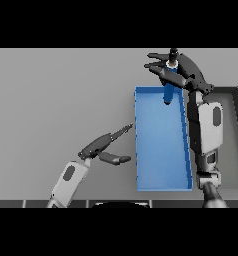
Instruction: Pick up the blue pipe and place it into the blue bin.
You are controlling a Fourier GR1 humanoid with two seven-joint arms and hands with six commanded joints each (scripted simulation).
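The blue pipe (169, 88) hangs nearly upright over the far end of the blue bin (156, 181), its lower tip just inside the bin's far rim. My right hand (178, 70) is above the bin's far right corner, fingers curled round the pipe's upper part, with other fingers spread to the left. My left hand (102, 146) hovers over the table left of the bin, fingers straight and pointing toward the bin's left wall, thumb held apart and empty.
A dark-rimmed grey tray (232, 135) lies right of the bin, partly behind my right forearm (209, 131). The bin is a long open rectangle running from near to far.
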